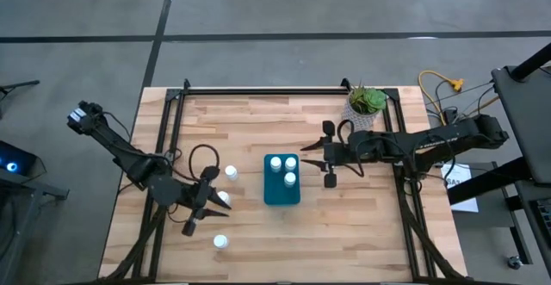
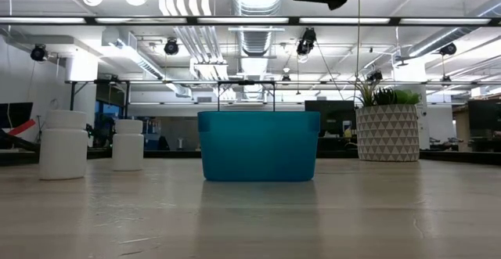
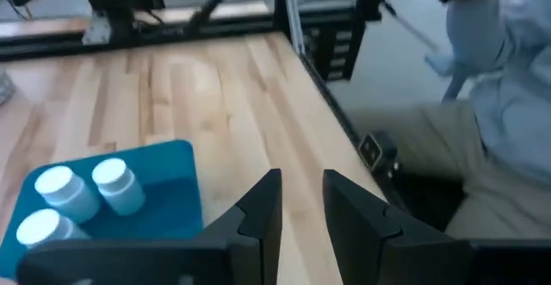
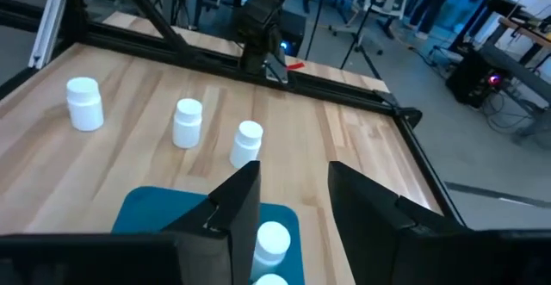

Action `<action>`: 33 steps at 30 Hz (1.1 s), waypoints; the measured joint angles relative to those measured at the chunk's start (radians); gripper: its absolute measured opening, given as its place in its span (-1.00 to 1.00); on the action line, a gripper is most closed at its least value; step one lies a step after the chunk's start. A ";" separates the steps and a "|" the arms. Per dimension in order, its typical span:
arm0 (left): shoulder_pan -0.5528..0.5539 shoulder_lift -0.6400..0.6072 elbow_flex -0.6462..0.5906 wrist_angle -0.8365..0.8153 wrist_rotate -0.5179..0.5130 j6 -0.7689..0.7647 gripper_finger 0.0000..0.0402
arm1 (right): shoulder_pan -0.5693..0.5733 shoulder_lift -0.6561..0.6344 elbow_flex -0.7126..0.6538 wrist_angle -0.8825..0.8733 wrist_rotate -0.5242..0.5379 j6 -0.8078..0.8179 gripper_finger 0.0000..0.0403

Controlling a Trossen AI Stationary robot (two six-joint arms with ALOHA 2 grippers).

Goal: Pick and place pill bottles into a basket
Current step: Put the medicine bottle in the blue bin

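The teal basket stands mid-table and holds three white pill bottles. They also show in the left wrist view. Three more bottles stand upright on the wood left of it: one, one and one. My left gripper is open and empty, raised over the middle loose bottle; its wrist view shows only bare wood between the fingers. My right gripper is open and empty at the basket's far right corner, high above the table.
A white patterned pot with a green plant stands at the far right of the table, behind my right arm. A black frame rail runs along the far edge. A seated person is beyond the table's near side.
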 joint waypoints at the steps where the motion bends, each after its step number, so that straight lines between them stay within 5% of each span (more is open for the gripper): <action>1: 0.000 0.015 0.022 -0.041 0.003 0.000 -0.65 | 0.000 0.000 0.000 -0.001 0.006 -0.001 -0.36; 13: -0.002 0.262 0.251 -0.276 0.122 0.007 -0.34 | 0.000 0.001 0.000 -0.004 0.017 0.017 -0.36; 33: -0.017 0.451 0.271 -0.366 0.289 -0.168 0.18 | 0.000 0.001 0.002 -0.030 0.016 0.028 -0.40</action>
